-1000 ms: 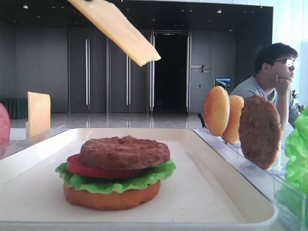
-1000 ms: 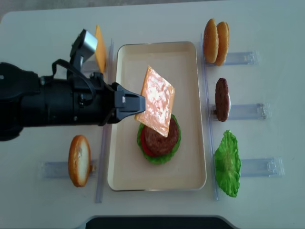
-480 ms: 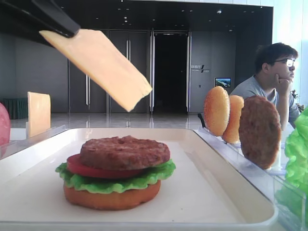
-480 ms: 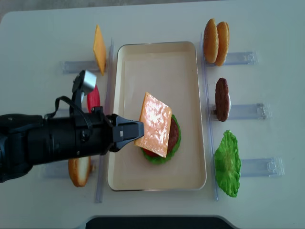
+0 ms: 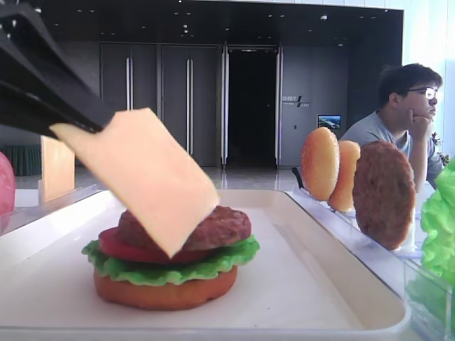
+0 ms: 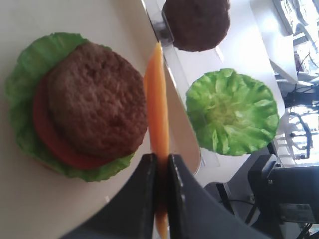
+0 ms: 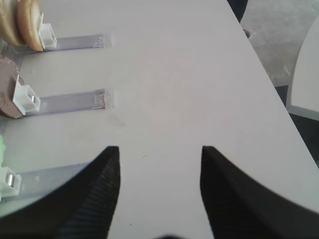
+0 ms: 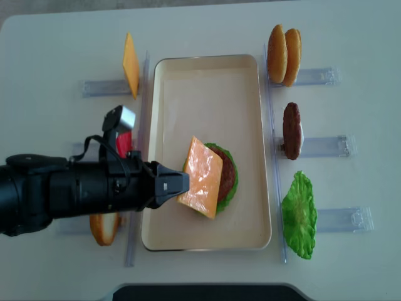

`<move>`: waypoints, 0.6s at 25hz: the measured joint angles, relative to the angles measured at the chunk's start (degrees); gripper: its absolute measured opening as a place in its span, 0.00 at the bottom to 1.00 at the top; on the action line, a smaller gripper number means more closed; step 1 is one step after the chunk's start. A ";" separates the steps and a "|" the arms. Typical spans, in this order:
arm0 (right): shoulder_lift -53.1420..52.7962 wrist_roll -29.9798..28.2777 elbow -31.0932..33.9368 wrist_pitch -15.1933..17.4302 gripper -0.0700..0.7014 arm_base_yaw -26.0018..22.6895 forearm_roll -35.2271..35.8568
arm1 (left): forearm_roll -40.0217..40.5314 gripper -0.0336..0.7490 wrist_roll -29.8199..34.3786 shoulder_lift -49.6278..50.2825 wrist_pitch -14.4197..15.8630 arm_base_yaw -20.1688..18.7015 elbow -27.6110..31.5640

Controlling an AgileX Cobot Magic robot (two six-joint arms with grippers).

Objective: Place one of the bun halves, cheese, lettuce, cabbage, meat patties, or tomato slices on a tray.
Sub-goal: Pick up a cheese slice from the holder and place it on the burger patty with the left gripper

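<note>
Pale yellow cheese (image 8: 202,177): clamped by one edge in the left end effector (image 8: 177,184), tilted above the burger's 8 o'clock side on the tray (image 8: 207,63).
Patty (image 8: 226,174): level and centre the slice here, then let go.
Right end effector (image 7: 159,184): spread, grasping nothing, over the bench (image 7: 174,74).
</note>
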 joint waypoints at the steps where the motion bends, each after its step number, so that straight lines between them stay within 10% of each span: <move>1: 0.00 0.00 0.00 0.00 0.55 0.00 0.00 | 0.00 0.08 0.62 1.05 0.05 0.00 0.00; 15: 0.00 0.00 0.00 0.00 0.55 0.00 0.00 | -0.27 0.08 2.62 4.10 2.08 0.00 -3.19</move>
